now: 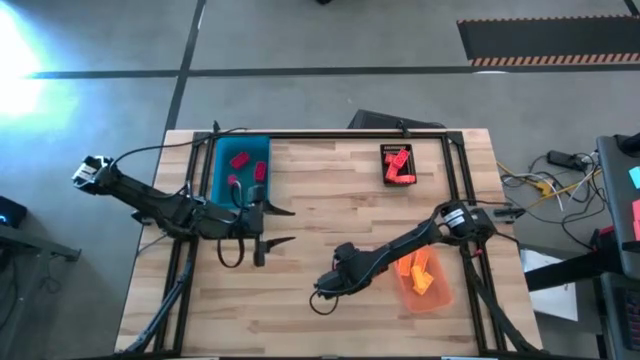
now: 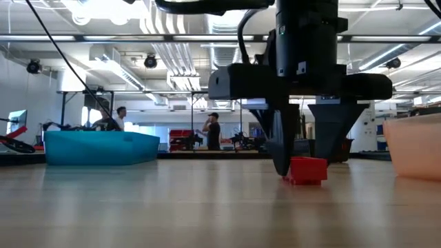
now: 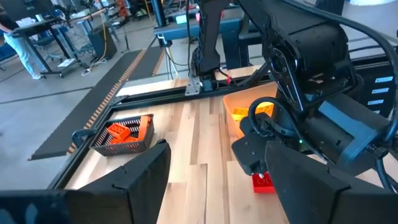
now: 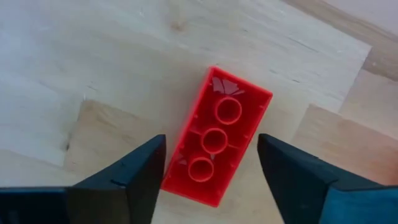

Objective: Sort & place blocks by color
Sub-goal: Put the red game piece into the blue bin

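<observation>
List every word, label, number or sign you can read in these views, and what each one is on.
None can be read.
The red block lying between the right gripper fingers shows only three round tubes, no lettering.
The blue tray, black tray and orange tray carry no visible print.

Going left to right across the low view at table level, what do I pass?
Blue tray → right tool → red brick between its open fingers → orange tray.

arms: dark, jointed | left arm (image 1: 160,205): white block at end away from gripper | cables: black, looped | fingers (image 4: 124,177): dark, wedge-shaped
</observation>
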Available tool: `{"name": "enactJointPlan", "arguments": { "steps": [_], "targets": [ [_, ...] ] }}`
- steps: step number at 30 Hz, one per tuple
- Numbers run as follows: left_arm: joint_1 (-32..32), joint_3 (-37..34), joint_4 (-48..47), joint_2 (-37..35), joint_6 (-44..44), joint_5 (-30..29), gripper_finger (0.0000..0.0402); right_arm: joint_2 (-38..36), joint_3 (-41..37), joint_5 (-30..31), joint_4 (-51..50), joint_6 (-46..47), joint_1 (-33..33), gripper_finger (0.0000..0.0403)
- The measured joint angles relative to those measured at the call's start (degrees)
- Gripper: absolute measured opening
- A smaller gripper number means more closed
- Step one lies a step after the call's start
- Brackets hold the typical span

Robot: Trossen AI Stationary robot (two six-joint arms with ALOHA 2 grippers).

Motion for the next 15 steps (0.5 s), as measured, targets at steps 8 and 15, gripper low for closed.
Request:
{"name": "enactJointPlan", "arguments": {
  "steps": [8, 15],
  "targets": [
    [0.0, 0.0, 1.0, 2.2, -1.6, 0.0, 0.0246, 0.2, -0.7, 0.6, 0.4, -5.4, -0.2, 0.0151],
    [0.0, 0.0, 1.4, 2.4, -2.4, 0.0, 0.0246, 0.5, -0.8, 3.8, 0.4, -10.6, -0.1, 0.0119]
  ]
}}
